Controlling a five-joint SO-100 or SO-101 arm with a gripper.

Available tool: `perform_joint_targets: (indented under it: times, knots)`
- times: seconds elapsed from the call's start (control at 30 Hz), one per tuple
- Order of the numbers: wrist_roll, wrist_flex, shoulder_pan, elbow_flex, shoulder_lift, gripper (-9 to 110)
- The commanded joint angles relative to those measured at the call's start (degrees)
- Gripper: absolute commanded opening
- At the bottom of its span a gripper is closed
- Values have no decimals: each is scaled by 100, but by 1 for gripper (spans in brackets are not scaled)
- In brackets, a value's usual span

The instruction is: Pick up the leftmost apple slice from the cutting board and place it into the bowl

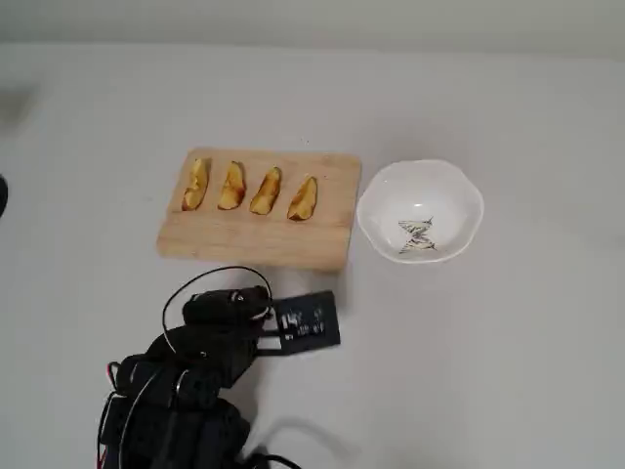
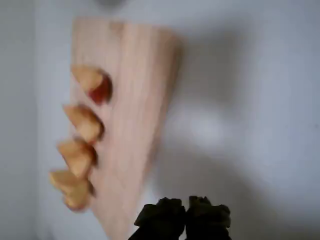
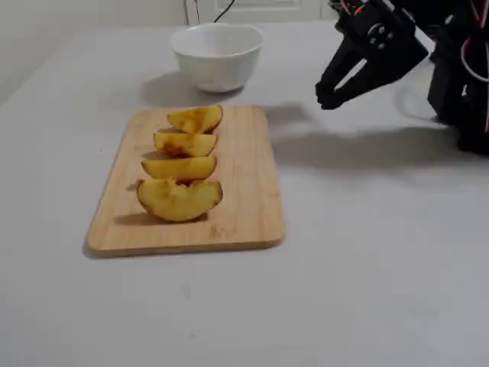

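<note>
Apple slice (image 1: 195, 184) on cutting board (image 1: 256, 237), bowl (image 1: 460, 189) empty

We are looking at a cutting board (image 3: 244, 176) of pale wood, its straight grain showing and its finish matt. The bowl (image 3: 217, 55) is looking like glazed white ceramic, smooth and glossy, catching soft highlights along its rim. The apple slices (image 3: 179, 199) are showing moist, slightly shiny yellow flesh with a duller reddish-brown skin edge. The table (image 3: 367, 267) is appearing smooth, matt and light grey. The gripper (image 3: 327, 95) is appearing as black matt plastic.
</note>
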Motion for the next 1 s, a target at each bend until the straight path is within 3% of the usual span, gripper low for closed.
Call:
perform_joint_targets:
  times: [0.0,0.17,0.33,0.63,0.97]
  knots:
    - [-2637,-149,-721,26,53,1]
    - [-4148,-158,-1345,-334,-466,11]
    - [-4746,-782,-1266,-1942,-3199,18]
    - [-4254,-308,-1723,-6205,-7638,20]
    - [-3647,343,-2241,-8842,-10143,21]
